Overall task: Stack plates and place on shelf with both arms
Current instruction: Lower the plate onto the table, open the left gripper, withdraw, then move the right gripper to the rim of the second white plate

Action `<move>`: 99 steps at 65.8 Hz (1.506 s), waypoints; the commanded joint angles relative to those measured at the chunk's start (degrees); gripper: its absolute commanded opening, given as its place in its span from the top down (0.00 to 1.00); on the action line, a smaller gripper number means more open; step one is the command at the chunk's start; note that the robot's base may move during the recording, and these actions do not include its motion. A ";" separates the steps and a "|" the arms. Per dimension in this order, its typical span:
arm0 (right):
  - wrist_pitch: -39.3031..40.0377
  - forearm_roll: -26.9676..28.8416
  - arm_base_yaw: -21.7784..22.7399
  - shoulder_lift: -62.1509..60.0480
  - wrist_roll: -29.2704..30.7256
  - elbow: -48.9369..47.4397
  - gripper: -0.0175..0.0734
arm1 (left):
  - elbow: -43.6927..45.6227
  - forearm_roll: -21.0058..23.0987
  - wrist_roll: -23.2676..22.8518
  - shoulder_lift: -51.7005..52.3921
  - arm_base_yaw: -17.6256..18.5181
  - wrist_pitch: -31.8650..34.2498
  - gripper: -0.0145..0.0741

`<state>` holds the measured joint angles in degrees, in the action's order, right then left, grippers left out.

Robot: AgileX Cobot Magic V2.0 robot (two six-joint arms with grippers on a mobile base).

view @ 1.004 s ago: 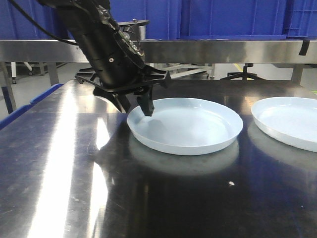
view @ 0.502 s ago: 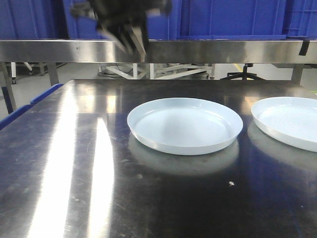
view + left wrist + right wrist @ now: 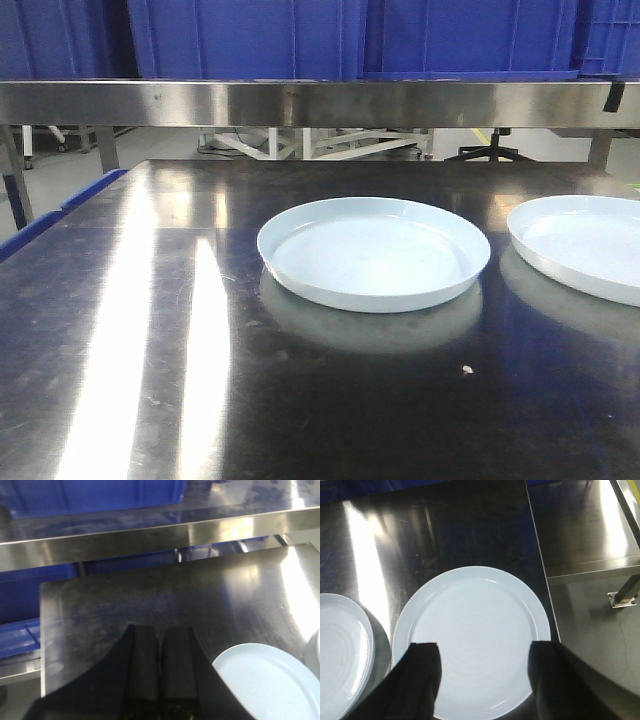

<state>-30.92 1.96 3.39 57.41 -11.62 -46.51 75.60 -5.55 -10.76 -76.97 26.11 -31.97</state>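
Two pale bluish-white, glossy, round shallow plates lie apart on the dark reflective steel table [image 3: 120,330], nothing yet stacked; the middle plate [image 3: 372,252] sits near the table's centre in the front view, and the right plate [image 3: 585,245] lies beside it without touching, cut off by the picture's edge; behind them runs the long steel shelf [image 3: 320,102], with blue plastic crates [image 3: 250,35] above it. The left gripper [image 3: 160,675] hangs over bare table with its black fingers pressed together and nothing between them, the middle plate low on the right of its view; the right gripper [image 3: 482,680] is spread wide and empty above the right plate, one finger showing at either side of it. The step in hand looks to be lifting one plate onto the other, and the right gripper seems the better placed for it; it should come down at the rim, one finger inside the low upturned edge and one outside, and pinch firmly, since the glaze will likely be slippery; the plate lies near the table's right edge, so any sideways nudge is best avoided; it should be carried level, centred over the middle plate, and let go only once the rims nest; the left gripper must part its fingers before it can share the lift to the shelf.
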 commanded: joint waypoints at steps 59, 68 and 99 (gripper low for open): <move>3.75 -0.22 0.32 -0.35 0.15 -2.16 0.26 | -51.31 -0.27 -2.83 47.15 -7.39 19.09 0.74; 3.75 -0.22 0.32 -0.35 0.15 -2.16 0.26 | -51.70 -0.27 -2.83 47.16 -7.39 19.19 0.74; 3.75 -0.22 0.32 -0.35 0.15 -2.16 0.27 | -51.70 -0.30 -2.83 47.16 -7.39 19.19 0.74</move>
<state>-30.92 1.96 3.39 57.41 -11.62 -46.51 22.21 -5.76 -13.02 -29.76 19.00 -17.88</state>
